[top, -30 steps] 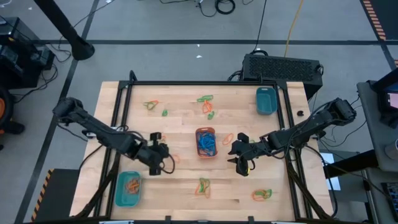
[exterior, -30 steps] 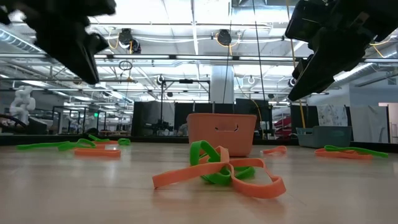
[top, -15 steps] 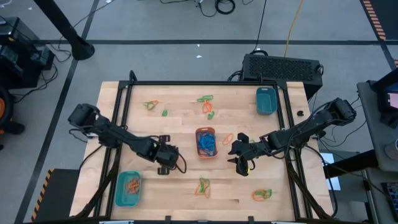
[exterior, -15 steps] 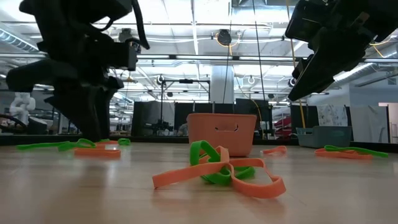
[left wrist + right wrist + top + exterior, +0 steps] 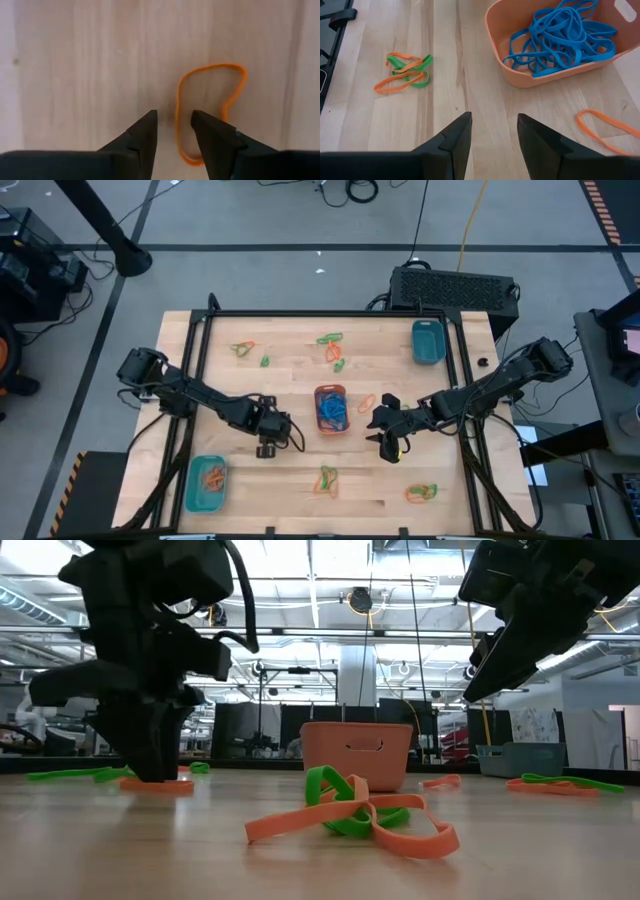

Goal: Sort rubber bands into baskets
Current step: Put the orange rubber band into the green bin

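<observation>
Pale wooden surface point(image 5: 445, 60) with visible grain, matt; orange basket point(image 5: 520, 65) smooth plastic, faintly glossy; orange band point(image 5: 210, 107) matt rubber just ahead of the left tool point(image 5: 174, 131), dark matt fingers point(image 5: 145, 132)

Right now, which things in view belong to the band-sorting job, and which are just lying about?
Job:
- orange band under the open left gripper
- orange basket of blue bands
- teal baskets
- loose orange-green clump
- open right gripper, waiting

Lying about:
- black box behind the table
- floor cables
</observation>
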